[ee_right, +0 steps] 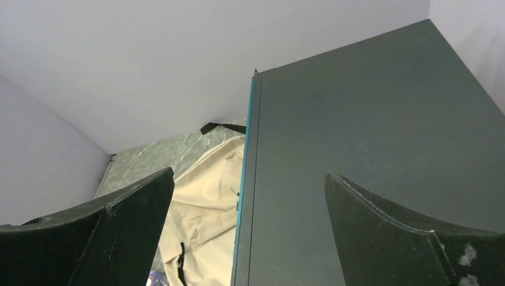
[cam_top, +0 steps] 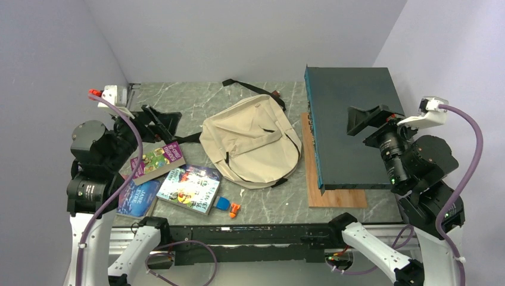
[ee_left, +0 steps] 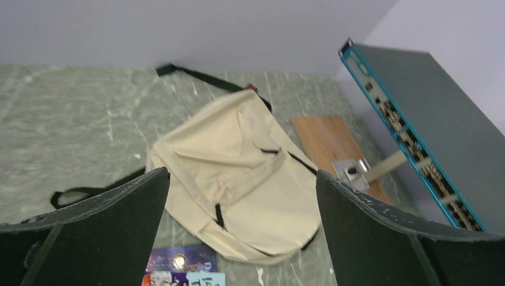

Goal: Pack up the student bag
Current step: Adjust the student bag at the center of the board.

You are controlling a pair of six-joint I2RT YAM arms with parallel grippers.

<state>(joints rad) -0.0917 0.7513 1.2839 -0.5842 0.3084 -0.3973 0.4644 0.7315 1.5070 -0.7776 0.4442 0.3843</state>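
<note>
Lying flat near the middle of the grey-green marbled table [cam_top: 172,101], the soft beige canvas backpack [cam_top: 250,143] is seen with its black straps spread around it. One strap is looped toward the far edge and another is trailed out to the left.

The left gripper [cam_top: 159,119] is held above the table's left side, apart from the backpack. Its two black fingers are spread wide with nothing between them, and in the left wrist view the backpack is framed in the gap.

Three books are laid close together near the left arm, just left of the backpack's near corner: a purple paperback with a green cover picture [cam_top: 158,159], a glossy multicoloured book [cam_top: 190,187] and a blue book [cam_top: 138,196]. A small blue object [cam_top: 221,204] and a small orange object [cam_top: 235,210] are placed just beside the multicoloured book, near the table's front edge.

To the right of the backpack, a large dark teal flat box [cam_top: 351,125] is set over a brown wooden board [cam_top: 336,196]. In the left wrist view the box appears to be propped at a tilt on a metal strut. The right gripper [cam_top: 369,119] is positioned over the box's top face, its fingers likewise released and wide apart, with nothing gripped.
</note>
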